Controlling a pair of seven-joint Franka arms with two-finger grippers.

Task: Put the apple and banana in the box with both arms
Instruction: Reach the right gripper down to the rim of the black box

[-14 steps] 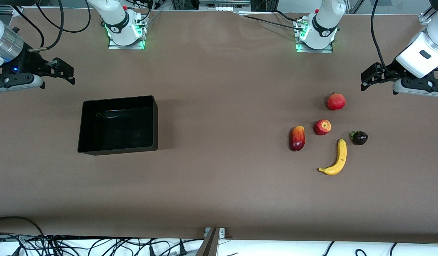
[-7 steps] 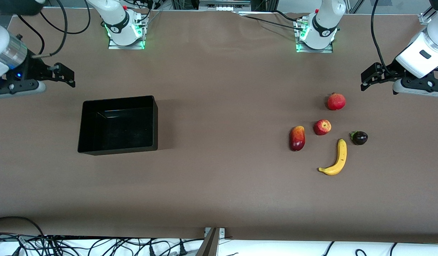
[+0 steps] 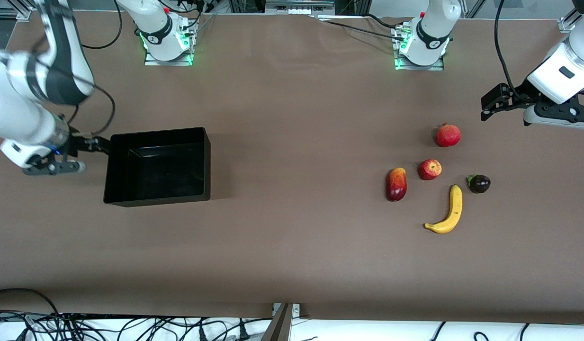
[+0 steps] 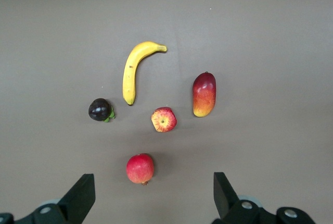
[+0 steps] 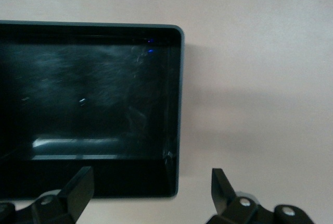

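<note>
box (image 3: 204, 163) bare; right gripper (image 3: 95, 144) beside it | banana (image 3: 449, 211) near apple (image 3: 429, 169)

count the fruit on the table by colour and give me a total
Red: 3, the apple, the mango and the larger round red fruit
Yellow: 1, the banana
Dark purple: 1, the small round fruit with a green stem
Total: 5 fruit, all toward the left arm's end of the table; none is in the box.
</note>
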